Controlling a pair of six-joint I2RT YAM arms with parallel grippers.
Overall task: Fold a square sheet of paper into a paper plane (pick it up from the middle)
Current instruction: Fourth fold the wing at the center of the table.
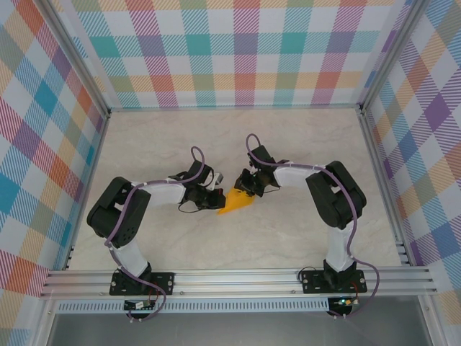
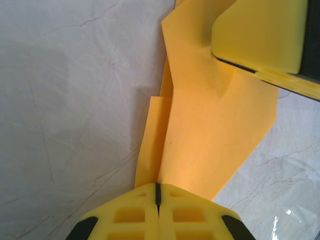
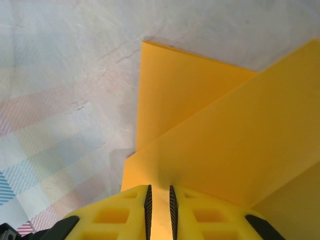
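Note:
The square sheet of paper (image 1: pixel 236 203), orange-yellow and folded into a pointed wedge with layered flaps, lies at the table's middle between both arms. My left gripper (image 1: pixel 218 200) is at its left end. In the left wrist view the left gripper (image 2: pixel 158 192) is shut on the paper (image 2: pixel 210 130) at a creased edge. My right gripper (image 1: pixel 243 189) comes in from above right. In the right wrist view the right gripper (image 3: pixel 159 195) opens over a flap of the paper (image 3: pixel 225 140), jaws a narrow slit apart, the sheet dimpled at their tips. One of its fingers (image 2: pixel 260 30) is at the paper's edge.
The marble-look table (image 1: pixel 302 144) stretches all round the paper. Checked fabric walls (image 1: pixel 238 50) stand at the back and both sides, and an aluminium rail (image 1: pixel 238 277) runs along the near edge by the arm bases.

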